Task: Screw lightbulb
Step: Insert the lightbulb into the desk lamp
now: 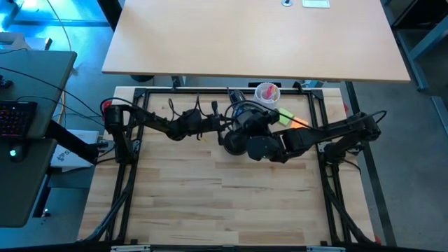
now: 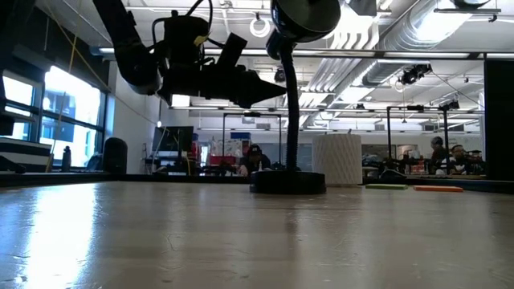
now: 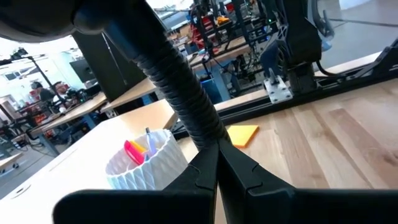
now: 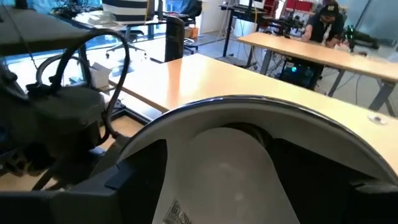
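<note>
Lightbulb (image 4: 217, 180): sitting inside the black lamp head (image 4: 261, 112), directly before the right pincer (image 4: 224, 214), whose jaws are standing wide around it. Left pincer (image 3: 217, 165): closed, empty, pressing beside the ribbed lamp neck (image 3: 177, 87). Risk: the bulb is possibly cross-threading or slipping if the lamp is shifting on the desk (image 1: 231, 203).

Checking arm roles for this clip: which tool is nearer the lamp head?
Right. The right tool sits against the lamp head, which fills its wrist view. The left tool, shut, is beside the lamp's neck, farther from the head.
</note>
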`<move>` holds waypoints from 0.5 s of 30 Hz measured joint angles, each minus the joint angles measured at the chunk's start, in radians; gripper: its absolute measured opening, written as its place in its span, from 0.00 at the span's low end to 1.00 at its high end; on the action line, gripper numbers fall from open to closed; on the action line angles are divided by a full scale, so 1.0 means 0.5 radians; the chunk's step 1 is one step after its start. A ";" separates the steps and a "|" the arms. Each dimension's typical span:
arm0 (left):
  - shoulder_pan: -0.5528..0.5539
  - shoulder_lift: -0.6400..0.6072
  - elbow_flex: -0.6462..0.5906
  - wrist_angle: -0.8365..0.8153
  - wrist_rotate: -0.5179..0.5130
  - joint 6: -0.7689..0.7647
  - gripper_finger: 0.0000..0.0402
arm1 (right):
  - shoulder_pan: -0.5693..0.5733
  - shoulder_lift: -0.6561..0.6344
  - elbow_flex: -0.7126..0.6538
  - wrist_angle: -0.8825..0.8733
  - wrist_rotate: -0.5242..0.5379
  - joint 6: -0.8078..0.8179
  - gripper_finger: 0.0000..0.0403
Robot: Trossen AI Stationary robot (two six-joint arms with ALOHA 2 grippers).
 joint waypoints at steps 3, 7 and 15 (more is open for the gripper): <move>0.000 0.000 0.000 -0.022 -0.001 -0.001 0.00 | 0.022 -0.007 0.000 0.000 0.010 -0.063 0.72; 0.000 -0.001 -0.001 -0.061 -0.037 -0.002 0.00 | 0.066 -0.014 0.000 -0.001 0.011 -0.214 0.72; -0.005 -0.049 -0.002 -0.240 -0.153 0.017 0.05 | 0.188 -0.015 -0.001 -0.002 0.010 -0.873 0.72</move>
